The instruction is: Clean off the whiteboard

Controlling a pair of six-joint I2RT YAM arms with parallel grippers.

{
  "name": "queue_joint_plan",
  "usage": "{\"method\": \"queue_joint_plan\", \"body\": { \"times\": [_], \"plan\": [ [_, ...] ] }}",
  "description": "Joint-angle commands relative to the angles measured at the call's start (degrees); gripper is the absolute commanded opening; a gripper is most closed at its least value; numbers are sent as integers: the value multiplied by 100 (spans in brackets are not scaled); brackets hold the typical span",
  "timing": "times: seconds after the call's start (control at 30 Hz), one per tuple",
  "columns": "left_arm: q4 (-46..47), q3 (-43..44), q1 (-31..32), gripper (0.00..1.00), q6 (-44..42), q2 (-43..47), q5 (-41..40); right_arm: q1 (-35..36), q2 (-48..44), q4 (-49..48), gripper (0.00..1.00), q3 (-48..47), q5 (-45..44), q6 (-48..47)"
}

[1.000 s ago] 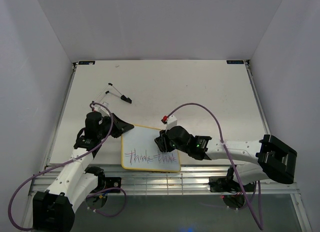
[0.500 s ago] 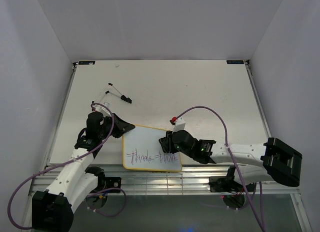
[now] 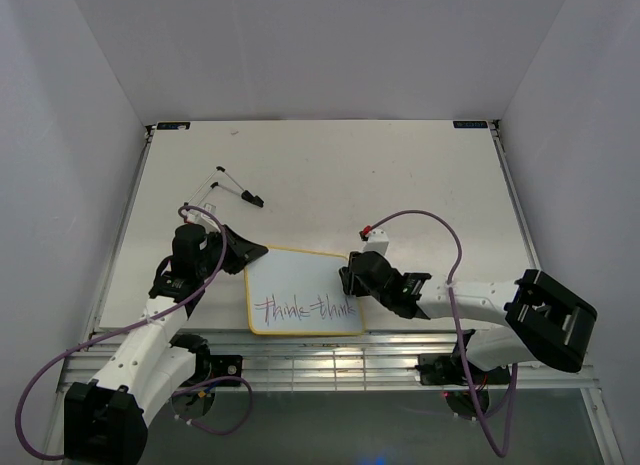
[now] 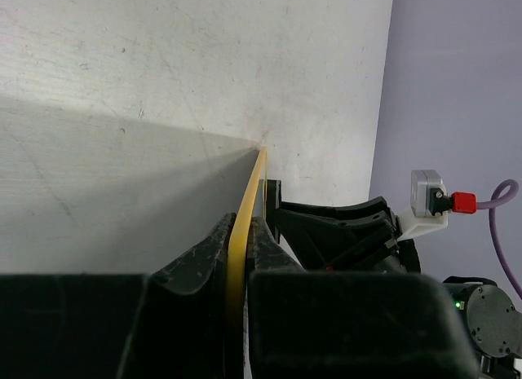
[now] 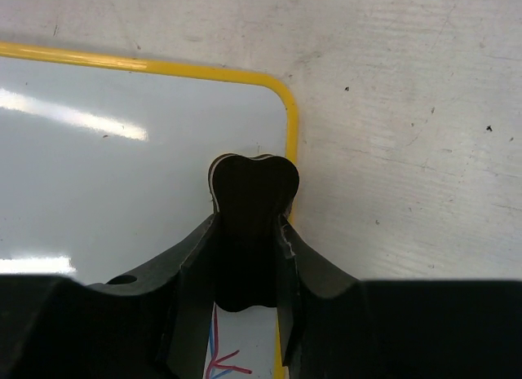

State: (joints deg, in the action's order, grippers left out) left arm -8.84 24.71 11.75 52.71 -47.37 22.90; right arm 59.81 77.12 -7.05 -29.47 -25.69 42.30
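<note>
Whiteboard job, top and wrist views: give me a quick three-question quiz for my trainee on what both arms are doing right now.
1. True or false: the left gripper is clamped on the yellow-framed edge of the whiteboard.
2. Pick one. The right gripper holds: A, a marker; B, the dark eraser; C, nothing.
3. Short answer: seen from the top view, over which corner of the board is the right gripper working?

Key: 1 true; 2 B; 3 the far right corner.
</note>
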Motion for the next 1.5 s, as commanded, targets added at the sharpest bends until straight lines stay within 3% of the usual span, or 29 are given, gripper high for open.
{"method": "queue_joint_plan", "body": {
  "times": [0.0, 0.27, 0.8, 0.9, 0.97, 1.1, 1.33, 1.47],
  "plan": [
    [14, -1, -15, 0, -358, 62, -567, -5, 601, 1715, 36, 189, -32, -12],
    [-47, -1, -15, 0, -375, 79, -655, -31, 567, 2093, 36, -50, -419, -64],
    [-66, 96, -6, 0, -384, -9, -620, -120, 409, 2182, 34, -304, -15, -766],
    [101, -62, -15, 0, -253, -9, -549, 109, 190, 1498, 34, -366, 730, -1274],
    [198, -159, -6, 0, -130, -17, -506, 241, 75, 623, 34, -357, 1810, -1452],
    [462, -405, -6, 0, 64, 0, -496, 706, 118, -592, 33, -480, 3112, -1252],
    [489, -458, -6, 0, 134, 44, -602, 1471, 768, -833, 33, -1499, 3290, -1049],
    [489, -485, -6, 0, 213, 97, -725, 1823, 945, -614, 32, -1947, 2940, -725]
  ]
}}
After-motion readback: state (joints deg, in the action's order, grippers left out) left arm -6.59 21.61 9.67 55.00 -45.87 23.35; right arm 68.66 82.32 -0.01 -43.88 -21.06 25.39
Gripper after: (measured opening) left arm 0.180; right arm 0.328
